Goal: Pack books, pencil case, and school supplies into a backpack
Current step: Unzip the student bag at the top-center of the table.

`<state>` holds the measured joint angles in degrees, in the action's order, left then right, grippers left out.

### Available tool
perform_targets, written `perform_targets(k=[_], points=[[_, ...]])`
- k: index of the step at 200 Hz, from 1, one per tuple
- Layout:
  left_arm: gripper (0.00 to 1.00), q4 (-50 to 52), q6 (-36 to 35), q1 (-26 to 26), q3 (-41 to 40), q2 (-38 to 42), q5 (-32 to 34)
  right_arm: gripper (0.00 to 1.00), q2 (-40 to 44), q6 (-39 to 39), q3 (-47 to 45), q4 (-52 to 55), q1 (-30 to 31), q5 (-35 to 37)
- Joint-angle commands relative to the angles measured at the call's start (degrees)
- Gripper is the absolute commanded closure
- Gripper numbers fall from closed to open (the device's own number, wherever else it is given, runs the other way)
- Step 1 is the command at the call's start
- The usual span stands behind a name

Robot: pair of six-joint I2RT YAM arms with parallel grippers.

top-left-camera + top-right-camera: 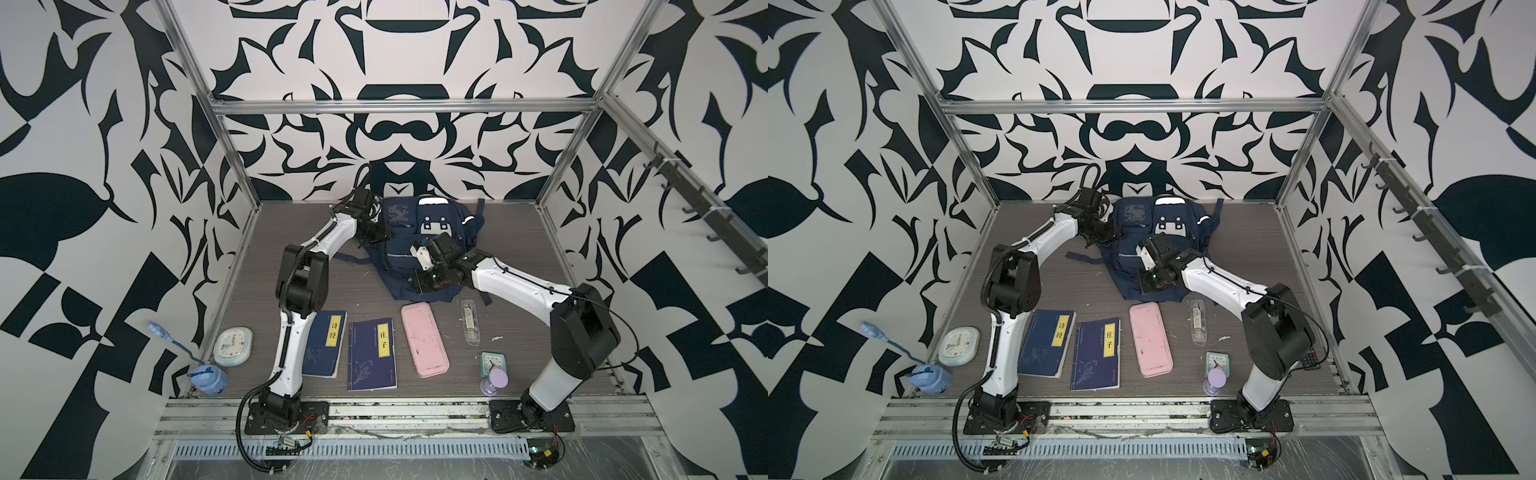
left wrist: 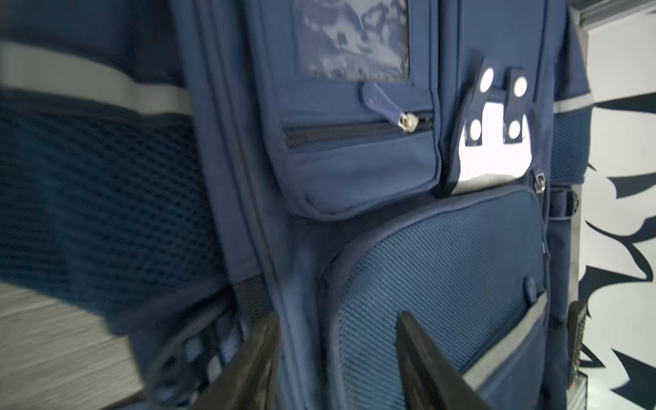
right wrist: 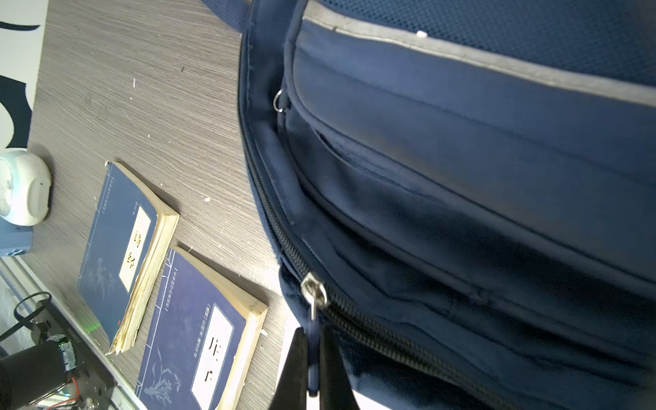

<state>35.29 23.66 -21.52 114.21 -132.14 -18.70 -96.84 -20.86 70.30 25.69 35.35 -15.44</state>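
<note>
Backpack: navy, lying front-up at the far middle of the table; I see both arms reaching over it.
Left gripper: jaws apart, close against the mesh front pocket; I cannot tell whether they touch it.
Right gripper: jaws pinched together on the zip pull at the bag's near edge.
Books: two, flat, side by side near the front edge, outside the bag.
Pencil case: pink, flat, just beside the books.
School supplies: clear packet, beyond the case, near the bag's lower edge.
</note>
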Motion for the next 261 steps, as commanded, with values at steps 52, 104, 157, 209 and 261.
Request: perform_targets(k=[52,104,157,209,261], points=[[0.51,5.36,-3.14,-0.45,5.36,-3.84,-4.13,1.0,-0.29,0.39,0.8,-2.24,0.11,-0.64],[0.51,7.6,-4.14,-0.49,7.95,-6.2,-2.66,1.0,-0.17,0.38,1.68,-2.05,0.07,-0.82],[0.74,4.29,-2.45,-0.24,6.5,-6.08,-8.2,1.0,-1.18,0.63,3.42,-1.53,0.12,-0.82],[1.0,-10.13,5.33,3.91,-7.99,3.4,-10.85,1.0,-1.31,2.33,4.83,0.54,0.15,-0.03],[1.0,-34.85,20.87,12.03,-35.19,18.82,-8.12,1.0,-2.2,3.51,5.58,0.81,0.32,-1.2]])
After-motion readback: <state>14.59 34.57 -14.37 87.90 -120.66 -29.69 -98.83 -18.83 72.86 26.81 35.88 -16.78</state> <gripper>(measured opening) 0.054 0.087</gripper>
